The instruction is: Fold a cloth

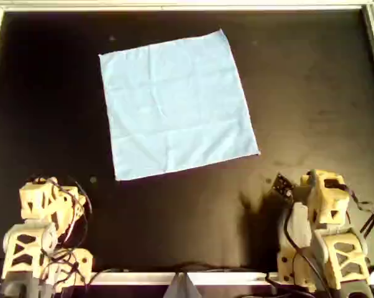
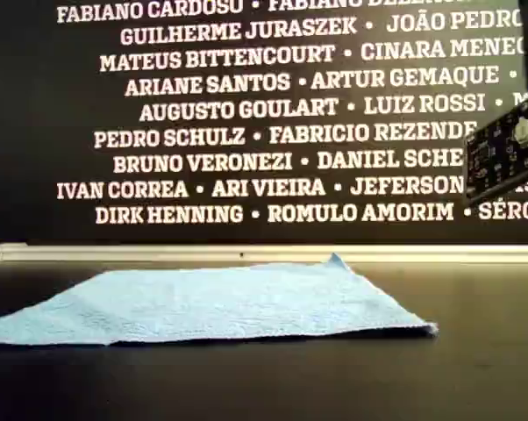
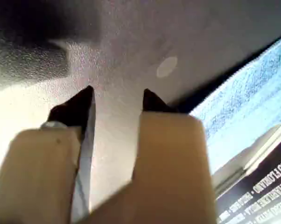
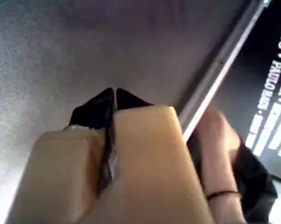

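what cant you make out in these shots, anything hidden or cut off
- Cloth: its underside is hidden in every view; the exterior view's left edge cuts off its near corner.
- Left gripper: open over bare table, but the overhead view shows only arm bodies, so its jaws can't be located there.
- Right gripper: shut on nothing visible.
- Blurred hand in the right wrist view: owner cut off.

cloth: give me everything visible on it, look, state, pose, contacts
The cloth is a thin, plain light-blue fabric, roughly square, with faint crease lines. It lies spread open and unfolded on the dark table, turned slightly so its edges run askew to the table frame. In the exterior view it sits nearly flat, with gentle ripples and its far corner lifted a little. Only the table touches it; both arms are parked at the overhead view's bottom edge, clear of it.
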Tool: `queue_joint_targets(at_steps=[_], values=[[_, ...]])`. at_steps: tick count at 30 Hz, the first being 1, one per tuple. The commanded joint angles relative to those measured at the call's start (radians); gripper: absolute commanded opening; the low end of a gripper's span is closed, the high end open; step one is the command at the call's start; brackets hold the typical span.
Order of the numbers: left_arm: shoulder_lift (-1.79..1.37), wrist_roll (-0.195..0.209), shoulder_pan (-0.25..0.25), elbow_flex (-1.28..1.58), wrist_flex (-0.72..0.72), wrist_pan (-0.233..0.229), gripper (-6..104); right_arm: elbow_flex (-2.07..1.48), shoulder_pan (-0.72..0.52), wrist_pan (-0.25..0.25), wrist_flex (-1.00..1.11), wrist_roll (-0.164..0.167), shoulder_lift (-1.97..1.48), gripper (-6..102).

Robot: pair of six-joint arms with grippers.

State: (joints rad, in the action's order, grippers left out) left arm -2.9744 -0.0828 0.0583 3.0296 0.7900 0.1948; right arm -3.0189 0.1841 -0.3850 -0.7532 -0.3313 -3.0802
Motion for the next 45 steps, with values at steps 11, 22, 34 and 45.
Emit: queue_joint_targets(at_steps=[11, 22, 34, 45], values=[[-0.041, -0.003, 0.014, -0.008, -0.020, -0.066, -1, -0.012, 0.005, 0.092, 0.000, -0.005, -0.025, -1], [-0.055, 0.009, 0.012, -0.009, -0.021, -0.051, -1, 0.020, 0.008, 0.078, 0.021, -0.005, -0.035, 0], [-0.117, 0.009, 0.011, -0.008, -0.106, -0.051, 47, 0.005, 0.009, 0.094, 0.141, -0.012, -0.028, 51], [-0.117, 0.012, 0.009, -0.008, -0.109, -0.049, 77, 0.026, 0.014, 0.097, 0.140, 0.052, -0.034, 84]])
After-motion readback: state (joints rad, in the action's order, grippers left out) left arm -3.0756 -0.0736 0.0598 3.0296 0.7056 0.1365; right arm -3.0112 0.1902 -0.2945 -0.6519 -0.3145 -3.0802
